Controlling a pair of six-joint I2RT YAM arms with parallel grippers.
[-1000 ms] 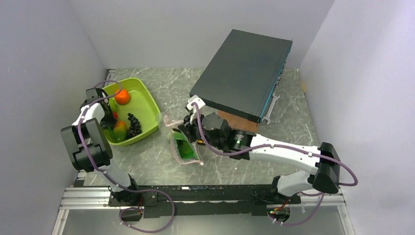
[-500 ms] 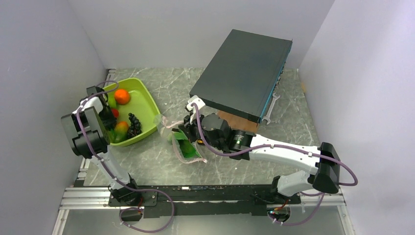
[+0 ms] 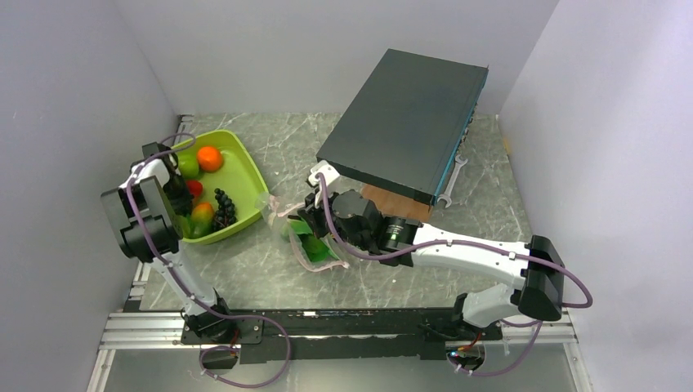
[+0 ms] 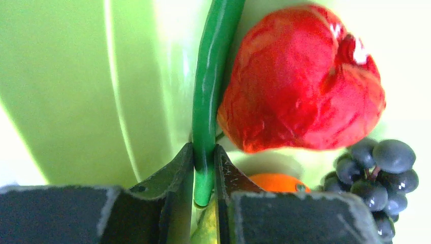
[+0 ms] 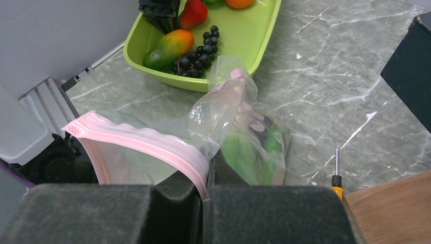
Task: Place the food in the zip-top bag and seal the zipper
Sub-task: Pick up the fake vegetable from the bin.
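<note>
both pinching: left tool [image 4: 204,155] clamps a long green vegetable [image 4: 212,71], right tool [image 5: 205,175] the zipper [image 5: 145,141].

Noted lime-green tray [image 3: 241,167], red fruit [image 4: 300,81], black grapes [image 4: 381,173], clear pale-dotted bag [image 5: 239,117], pink zipper [image 5: 152,145], grey white-veined counter [image 3: 278,282].

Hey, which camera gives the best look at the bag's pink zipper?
Right wrist: the zipper runs close and sharp across the frame, pinched in the right gripper. The top external view shows only a thin pink edge. Left wrist shows none of it.
</note>
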